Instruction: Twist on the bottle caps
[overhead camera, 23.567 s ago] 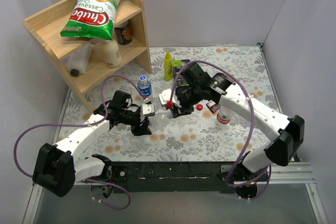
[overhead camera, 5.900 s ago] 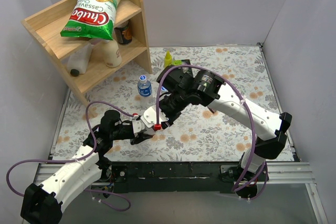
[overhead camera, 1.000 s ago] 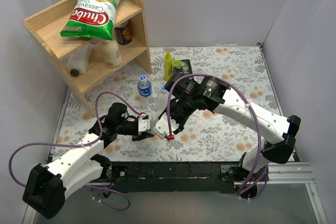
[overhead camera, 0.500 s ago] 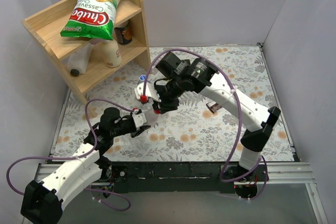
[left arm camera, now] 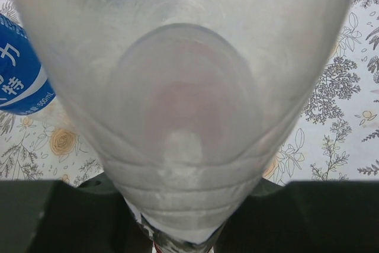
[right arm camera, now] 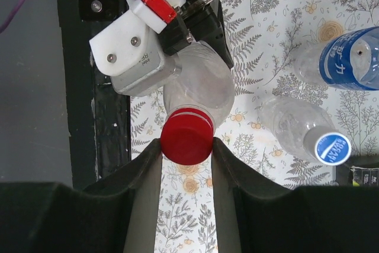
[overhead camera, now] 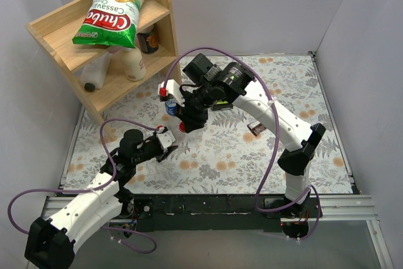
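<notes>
My left gripper (overhead camera: pixel 167 141) is shut on the body of a clear bottle (right arm camera: pixel 198 84), which fills the left wrist view (left arm camera: pixel 183 87). The dark fingers (left arm camera: pixel 71 217) show on either side of it. A red cap (right arm camera: pixel 187 139) sits on this bottle's neck. My right gripper (right arm camera: pixel 187 144) is closed on the cap from both sides, and it hangs over the bottle in the top view (overhead camera: pixel 184 124). A blue-labelled bottle (right arm camera: pixel 346 57) and an unlabelled bottle with a blue cap (right arm camera: pixel 330 147) stand close behind. The blue-labelled bottle (overhead camera: pixel 171 106) is partly hidden under my right arm.
A wooden shelf (overhead camera: pixel 56 29) at the back left holds a chip bag (overhead camera: pixel 113 11) and cream bottles (overhead camera: pixel 132 61). A small brown item (overhead camera: pixel 255 129) lies right of centre. The table's black front edge (right arm camera: pixel 77 117) is near the bottle. A dark packet (right arm camera: pixel 355 174) lies beside the capped bottle.
My right arm has risen a little and shifted slightly left, ending over the held bottle. My left gripper has shifted slightly left with the bottle.
</notes>
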### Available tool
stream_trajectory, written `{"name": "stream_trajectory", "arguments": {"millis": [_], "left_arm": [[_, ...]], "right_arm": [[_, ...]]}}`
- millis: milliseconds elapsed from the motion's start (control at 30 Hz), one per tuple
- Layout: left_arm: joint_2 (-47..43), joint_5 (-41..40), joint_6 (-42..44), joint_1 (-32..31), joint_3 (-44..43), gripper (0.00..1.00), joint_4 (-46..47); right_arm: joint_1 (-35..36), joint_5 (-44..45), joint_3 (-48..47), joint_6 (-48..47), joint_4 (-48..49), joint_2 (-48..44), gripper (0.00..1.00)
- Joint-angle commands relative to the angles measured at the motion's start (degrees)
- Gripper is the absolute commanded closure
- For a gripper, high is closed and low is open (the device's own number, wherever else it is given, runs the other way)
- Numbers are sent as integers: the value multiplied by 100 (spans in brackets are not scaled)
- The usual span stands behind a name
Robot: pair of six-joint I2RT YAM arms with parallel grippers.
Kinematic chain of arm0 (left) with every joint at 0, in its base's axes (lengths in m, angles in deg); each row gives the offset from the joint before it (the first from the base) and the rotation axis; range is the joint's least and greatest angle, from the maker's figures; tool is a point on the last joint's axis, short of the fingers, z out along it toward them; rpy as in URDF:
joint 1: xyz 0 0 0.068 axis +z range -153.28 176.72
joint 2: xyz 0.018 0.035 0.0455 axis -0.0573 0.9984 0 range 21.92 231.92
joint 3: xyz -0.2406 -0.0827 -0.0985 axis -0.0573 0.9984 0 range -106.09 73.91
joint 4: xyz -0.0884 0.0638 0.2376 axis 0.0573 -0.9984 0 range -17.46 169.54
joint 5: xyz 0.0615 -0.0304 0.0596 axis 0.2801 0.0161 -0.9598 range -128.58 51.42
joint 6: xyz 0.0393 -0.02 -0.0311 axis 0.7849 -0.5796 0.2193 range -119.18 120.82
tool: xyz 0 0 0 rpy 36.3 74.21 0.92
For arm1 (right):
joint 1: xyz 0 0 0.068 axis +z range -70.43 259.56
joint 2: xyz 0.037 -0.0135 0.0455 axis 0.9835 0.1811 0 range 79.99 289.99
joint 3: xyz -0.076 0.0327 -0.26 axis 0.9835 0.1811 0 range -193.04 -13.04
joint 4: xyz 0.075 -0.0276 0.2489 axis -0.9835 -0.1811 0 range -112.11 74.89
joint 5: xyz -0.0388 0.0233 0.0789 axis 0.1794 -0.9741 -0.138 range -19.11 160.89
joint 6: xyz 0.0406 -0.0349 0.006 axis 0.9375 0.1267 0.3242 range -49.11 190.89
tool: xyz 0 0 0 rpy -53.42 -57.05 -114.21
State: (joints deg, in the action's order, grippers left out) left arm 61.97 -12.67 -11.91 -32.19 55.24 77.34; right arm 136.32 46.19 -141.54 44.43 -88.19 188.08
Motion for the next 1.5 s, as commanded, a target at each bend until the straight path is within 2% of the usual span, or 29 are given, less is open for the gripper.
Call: {"name": "stream_trajectory", "arguments": {"millis": [0,100,133,167,233,267,433,567,700,800,1167,1467], "left_arm": [[-217,-77,25,-71,-250,100,888],[-217,-25,16,-71,-285,100,748],[-226,27,34,-71,-320,100,677],[-235,63,51,-71,-338,100,529],[-278,203,182,-71,-347,100,352],[-279,343,227,-71,-347,100,82],[-174,792,587,-63,-488,100,-746],[2,1328,947,-63,-663,100,-1387],[292,1662,1175,-71,-883,100,-1678],[415,1733,1247,-63,-1006,100,-1810],[503,1865,1616,-71,-1156,100,-1951],[539,1891,1677,-63,-1173,100,-1960]], "right_arm": [[196,-271,133,343,30,133,72],[196,-184,45,247,13,133,69],[196,-131,-33,159,30,107,60],[205,-35,-60,89,39,81,55],[196,10,-52,-148,135,-85,36],[205,62,-34,-227,171,-165,4],[196,89,299,-1176,154,-893,3],[222,-340,1176,-2385,303,-1518,4],[617,-105,1940,-3512,547,-1967,15],[881,106,2329,-3892,864,-2187,21],[961,115,2111,-4315,646,-1906,37],[961,186,2154,-4482,452,-1897,57]]}}
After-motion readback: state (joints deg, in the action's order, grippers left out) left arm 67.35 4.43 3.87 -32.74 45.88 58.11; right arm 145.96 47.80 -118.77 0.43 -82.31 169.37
